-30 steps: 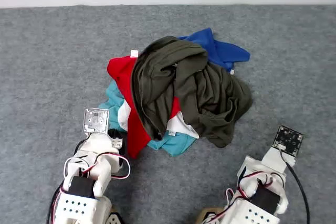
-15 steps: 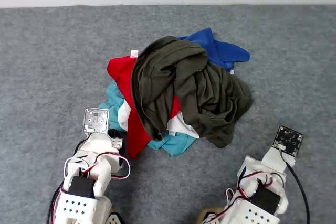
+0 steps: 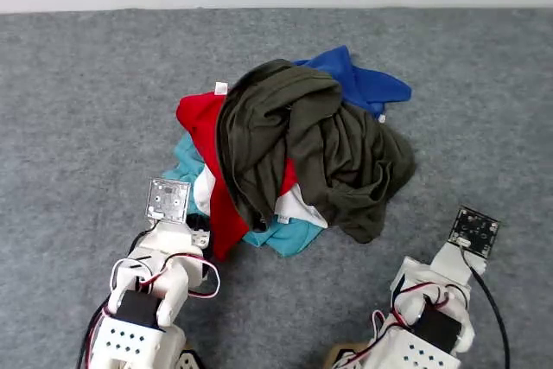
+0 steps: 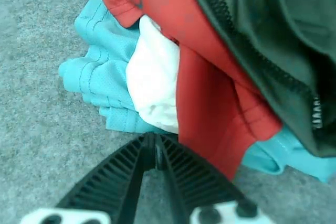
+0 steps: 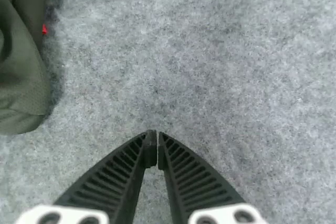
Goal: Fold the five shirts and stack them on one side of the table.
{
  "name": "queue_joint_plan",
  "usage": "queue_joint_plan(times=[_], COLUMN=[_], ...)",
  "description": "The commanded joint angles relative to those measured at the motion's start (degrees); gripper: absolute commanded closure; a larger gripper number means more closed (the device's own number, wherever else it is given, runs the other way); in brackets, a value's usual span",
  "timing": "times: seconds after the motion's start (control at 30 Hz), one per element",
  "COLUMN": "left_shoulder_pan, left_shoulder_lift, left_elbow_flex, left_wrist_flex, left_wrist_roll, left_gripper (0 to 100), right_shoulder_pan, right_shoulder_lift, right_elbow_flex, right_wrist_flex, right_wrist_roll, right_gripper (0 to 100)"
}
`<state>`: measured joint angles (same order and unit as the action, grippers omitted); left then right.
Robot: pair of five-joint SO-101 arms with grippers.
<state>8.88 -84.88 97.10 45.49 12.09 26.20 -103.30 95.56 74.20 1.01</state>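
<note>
- Bright, even, diffuse light, prob from overhead.
- Shadows v soft, just a thin dark rim under the shirt pile on the grey mat.

In the last half second the left arm has swung a little toward the table's right edge. Its wrist camera has shifted the same way and now sits closer to the near-left fringe of the pile of shirts, just beside the red shirt. The left gripper has come in toward that fringe with it
</note>
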Motion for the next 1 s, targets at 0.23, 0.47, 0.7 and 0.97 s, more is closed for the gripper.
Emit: queue_joint_plan(times=[0.23,0.47,0.7,0.97], left_shoulder_pan=[1.8,-4.4,-9.3,-3.9], left_shoulder_lift=[-1.3,-1.3,-1.3,0.4], left_elbow_flex=[-0.3,-0.7,-5.4,-24.7], left_wrist_flex=[0.3,0.0,0.1,12.8], left_wrist_roll=[-0.4,-0.7,-30.1,-25.9], left_gripper=[98,98,98,95], right_shoulder_pan=[0.7,0.7,0.7,0.7], right_shoulder_lift=[0.0,0.0,0.0,0.0], right_elbow_flex=[0.9,0.9,0.9,0.9], right_wrist_flex=[0.5,0.5,0.5,0.5], right_wrist_roll=[0.4,0.4,0.4,0.4], right_gripper=[98.7,98.7,98.7,98.7])
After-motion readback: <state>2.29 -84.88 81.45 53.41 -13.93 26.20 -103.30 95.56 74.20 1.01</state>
